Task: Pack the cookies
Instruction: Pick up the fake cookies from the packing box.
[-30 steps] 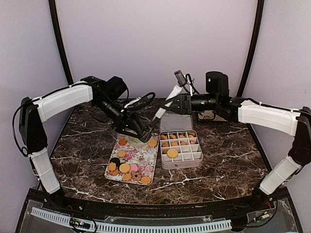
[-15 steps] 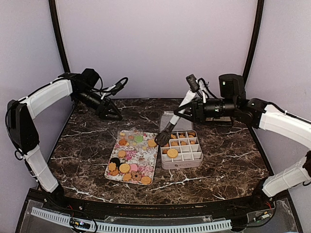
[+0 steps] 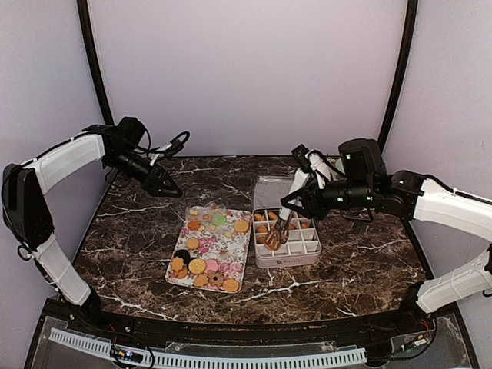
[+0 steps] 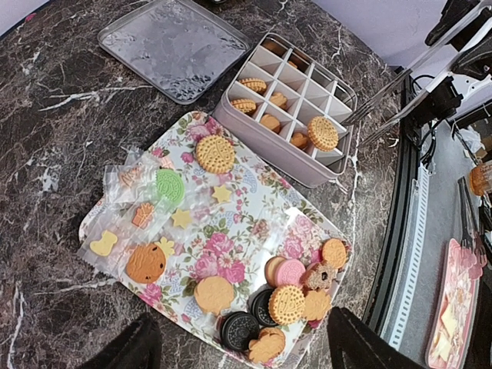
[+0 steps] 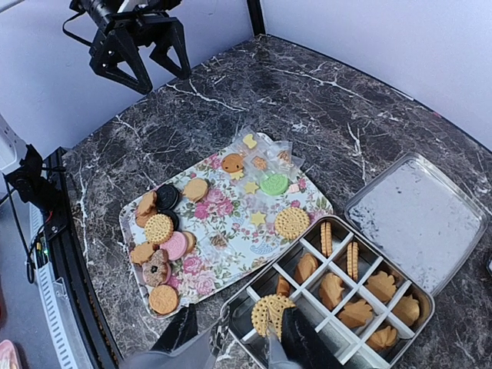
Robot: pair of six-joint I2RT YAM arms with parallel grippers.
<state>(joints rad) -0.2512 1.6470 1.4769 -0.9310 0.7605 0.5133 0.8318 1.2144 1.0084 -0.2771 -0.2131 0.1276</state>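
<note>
Several cookies [image 3: 201,265] lie on a floral tray [image 3: 231,244]; they also show in the left wrist view [image 4: 288,304] and the right wrist view [image 5: 159,228]. A divided tin [image 3: 301,250] to the tray's right holds tan cookies [image 5: 338,290] in its far cells. My right gripper [image 3: 298,206] is shut on metal tongs [image 3: 286,219]. The tong tips pinch a round golden cookie [image 5: 269,314] tilted over the tin's near-left cell. My left gripper [image 3: 164,189] is open and empty at the back left, well away from the tray.
The tin's lid [image 3: 272,191] lies flat behind the tin. Clear wrappers with small star and green biscuits [image 4: 157,192] sit at the tray's far end. The table's front rail [image 3: 207,357] runs along the near edge.
My left arm has drawn back from over the tray to the back left. My right gripper has swung the tongs down from above the lid onto the round cookie at the tin.
</note>
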